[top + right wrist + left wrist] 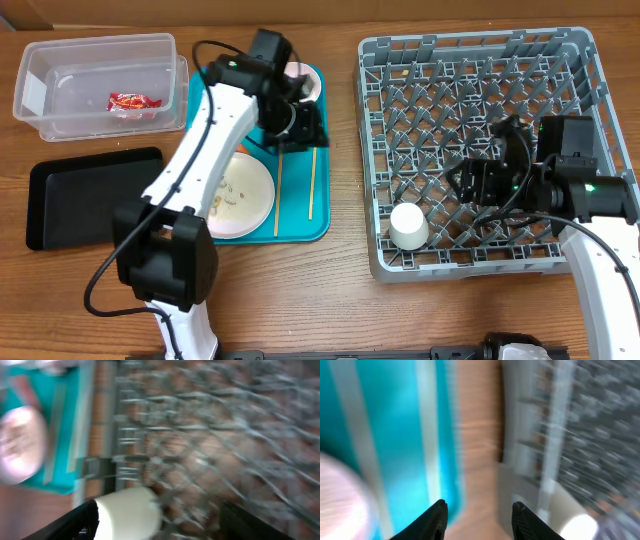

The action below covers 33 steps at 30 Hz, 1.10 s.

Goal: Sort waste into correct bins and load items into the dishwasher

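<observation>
Over the teal tray (300,215) the left hand (479,506) hangs partly open and empty, close to a bowl (305,82). The right hand (470,182), wide open and holding nothing, hovers in the rack (372,150), apart from the cup (408,225) on the lattice. The bowl looks next: straddle its rim, grip firmly, lift clear of the chopsticks (312,185).
</observation>
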Motion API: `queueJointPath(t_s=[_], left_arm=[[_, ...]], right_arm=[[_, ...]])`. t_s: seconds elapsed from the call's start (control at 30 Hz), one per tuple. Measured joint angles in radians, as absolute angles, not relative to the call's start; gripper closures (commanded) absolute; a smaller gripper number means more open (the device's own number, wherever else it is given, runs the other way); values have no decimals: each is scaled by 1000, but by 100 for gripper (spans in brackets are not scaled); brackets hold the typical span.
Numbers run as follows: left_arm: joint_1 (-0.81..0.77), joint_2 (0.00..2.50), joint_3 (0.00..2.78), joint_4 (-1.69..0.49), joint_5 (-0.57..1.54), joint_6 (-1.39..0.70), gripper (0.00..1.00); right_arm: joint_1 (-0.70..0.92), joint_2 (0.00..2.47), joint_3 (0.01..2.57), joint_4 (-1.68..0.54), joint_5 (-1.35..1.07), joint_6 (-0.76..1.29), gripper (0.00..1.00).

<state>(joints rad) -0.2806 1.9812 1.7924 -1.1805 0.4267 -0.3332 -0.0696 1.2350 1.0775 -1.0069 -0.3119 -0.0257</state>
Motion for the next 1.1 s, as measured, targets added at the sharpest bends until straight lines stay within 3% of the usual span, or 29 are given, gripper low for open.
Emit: queueJointPath(t_s=[0.17, 0.37, 0.5, 1.1], left_arm=[[-218, 1981, 1792, -1134, 214, -335, 39], [-196, 1981, 1792, -984, 10, -340, 38], [-197, 1985, 1792, -950, -34, -364, 31], [-249, 2199, 1792, -867, 6, -399, 34]], right_arm=[[-70, 1187, 1077, -1060, -186, 36, 14], [-70, 1148, 1077, -1076, -144, 59, 13], [-70, 1148, 1077, -1074, -136, 60, 12], [-70, 1148, 1077, -1073, -126, 67, 10]])
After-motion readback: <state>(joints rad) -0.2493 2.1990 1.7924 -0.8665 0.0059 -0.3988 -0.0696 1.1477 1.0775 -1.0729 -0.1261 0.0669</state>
